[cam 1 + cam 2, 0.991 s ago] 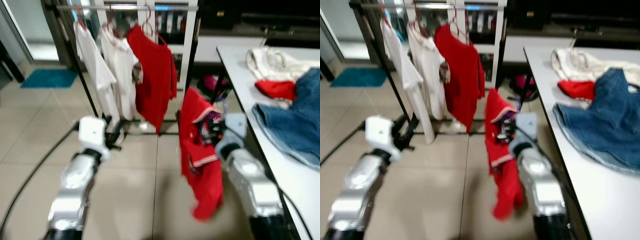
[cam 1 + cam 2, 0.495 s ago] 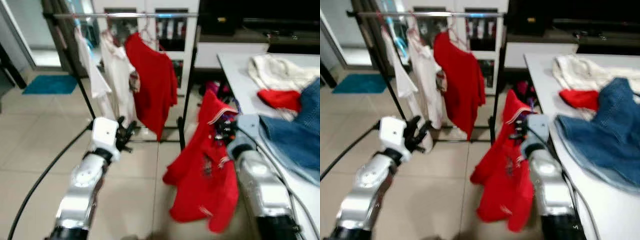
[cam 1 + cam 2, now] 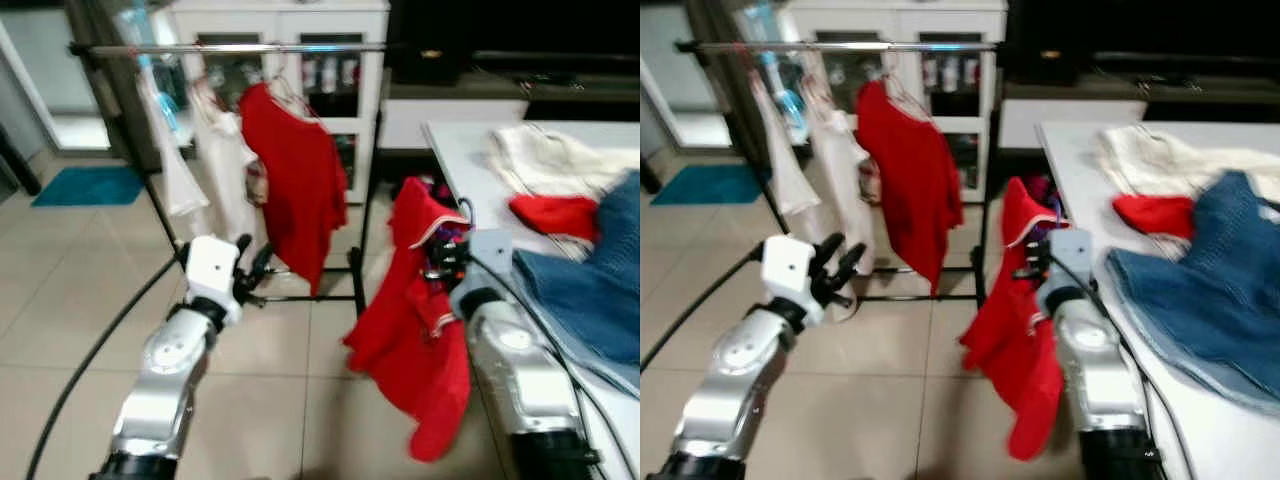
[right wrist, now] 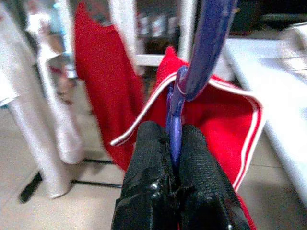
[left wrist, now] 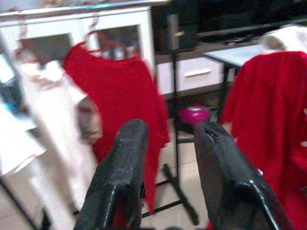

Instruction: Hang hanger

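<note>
My right gripper (image 4: 171,149) is shut on a purple hanger (image 4: 192,72) that carries a red garment with white trim (image 3: 420,300). The garment hangs below my right arm, beside the white table (image 3: 470,160). Ahead stands a clothes rack with a metal rail (image 3: 230,48); on it hang two white garments (image 3: 225,170) and a red shirt (image 3: 295,180). My left gripper (image 3: 250,268) is open and empty, held low in front of the rack, with its fingers (image 5: 127,163) pointing at the red shirt (image 5: 115,91).
On the white table to my right lie a cream garment (image 3: 545,155), a red cloth (image 3: 560,212) and blue denim (image 3: 600,270). A white cabinet (image 3: 290,30) stands behind the rack. A black cable (image 3: 90,350) runs from my left gripper along my left arm, and a blue mat (image 3: 85,185) lies at far left.
The view has shifted as I moved. The red garment on the hanger swung out to the left and has dropped back to hang under my right arm.
</note>
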Robot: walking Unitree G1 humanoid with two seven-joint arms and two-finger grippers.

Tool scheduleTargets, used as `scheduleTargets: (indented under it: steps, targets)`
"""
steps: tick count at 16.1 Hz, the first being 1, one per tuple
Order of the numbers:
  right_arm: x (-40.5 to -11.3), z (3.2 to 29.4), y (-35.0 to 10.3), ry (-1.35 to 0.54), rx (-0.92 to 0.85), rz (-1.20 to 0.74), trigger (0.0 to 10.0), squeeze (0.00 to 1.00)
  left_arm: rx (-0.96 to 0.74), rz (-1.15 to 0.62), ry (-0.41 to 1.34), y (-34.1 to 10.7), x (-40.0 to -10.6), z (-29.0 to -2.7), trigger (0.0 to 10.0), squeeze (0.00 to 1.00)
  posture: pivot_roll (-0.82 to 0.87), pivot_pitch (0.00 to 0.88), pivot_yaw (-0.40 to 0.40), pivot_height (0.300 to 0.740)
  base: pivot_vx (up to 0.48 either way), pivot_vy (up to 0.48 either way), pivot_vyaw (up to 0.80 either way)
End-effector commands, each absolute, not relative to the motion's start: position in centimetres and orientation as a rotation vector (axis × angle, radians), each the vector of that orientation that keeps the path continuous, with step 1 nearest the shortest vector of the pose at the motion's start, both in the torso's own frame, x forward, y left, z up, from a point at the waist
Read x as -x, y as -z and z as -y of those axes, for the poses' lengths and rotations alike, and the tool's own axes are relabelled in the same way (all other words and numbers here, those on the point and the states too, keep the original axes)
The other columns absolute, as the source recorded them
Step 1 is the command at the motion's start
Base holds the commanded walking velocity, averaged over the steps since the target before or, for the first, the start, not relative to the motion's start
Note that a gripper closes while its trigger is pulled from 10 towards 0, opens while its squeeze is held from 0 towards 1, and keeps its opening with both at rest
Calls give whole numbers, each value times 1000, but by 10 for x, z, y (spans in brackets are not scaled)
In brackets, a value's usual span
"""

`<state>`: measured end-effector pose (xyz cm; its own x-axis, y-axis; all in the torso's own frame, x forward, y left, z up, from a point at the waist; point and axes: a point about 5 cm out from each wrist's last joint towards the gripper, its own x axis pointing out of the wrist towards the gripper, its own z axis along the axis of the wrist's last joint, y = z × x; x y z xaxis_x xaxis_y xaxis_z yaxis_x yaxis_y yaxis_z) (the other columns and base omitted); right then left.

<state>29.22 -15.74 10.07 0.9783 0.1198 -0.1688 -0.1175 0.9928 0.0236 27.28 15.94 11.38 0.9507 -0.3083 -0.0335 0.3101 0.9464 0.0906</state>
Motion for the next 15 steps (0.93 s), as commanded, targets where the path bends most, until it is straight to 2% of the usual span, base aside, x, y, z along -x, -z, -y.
scheduleTargets:
  steps: [1,15]
  targets:
    - [-296,155,-114,-135,1,-106,10000,0,-98,-6,314,-117,-275,-160,10000,4,7,0,18,740,352,0,0]
    - [-297,153,-116,-149,10,-93,10000,0,-99,-8,332,-116,-274,-157,10000,4,6,0,19,740,352,0,0]
